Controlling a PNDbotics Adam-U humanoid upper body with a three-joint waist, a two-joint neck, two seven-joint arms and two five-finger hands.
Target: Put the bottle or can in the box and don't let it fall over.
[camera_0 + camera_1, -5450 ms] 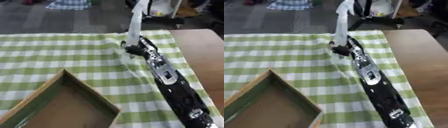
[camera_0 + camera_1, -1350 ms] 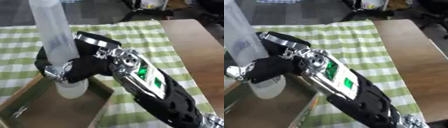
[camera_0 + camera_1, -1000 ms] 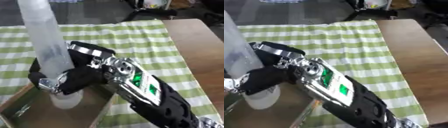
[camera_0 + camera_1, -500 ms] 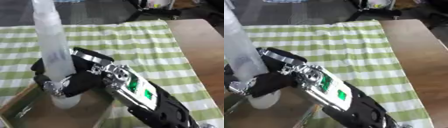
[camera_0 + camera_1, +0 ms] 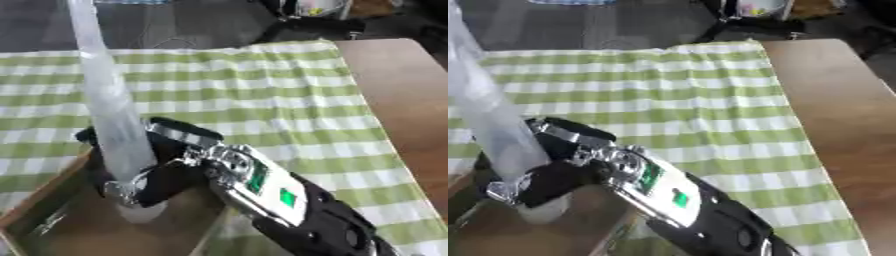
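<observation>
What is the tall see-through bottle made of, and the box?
The bottle looks like clear, slightly cloudy plastic, since the cloth shows faintly through it. The box looks like wood or brown cardboard, matte and dull; I cannot tell which.

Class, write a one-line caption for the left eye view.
Right hand holds a tall clear bottle upright over the wooden box.

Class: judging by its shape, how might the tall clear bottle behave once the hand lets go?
The bottle is tall, narrow and held low by the right hand, so probably tippy. It looks clear and empty, likely light. The box wall may steady it.
</observation>
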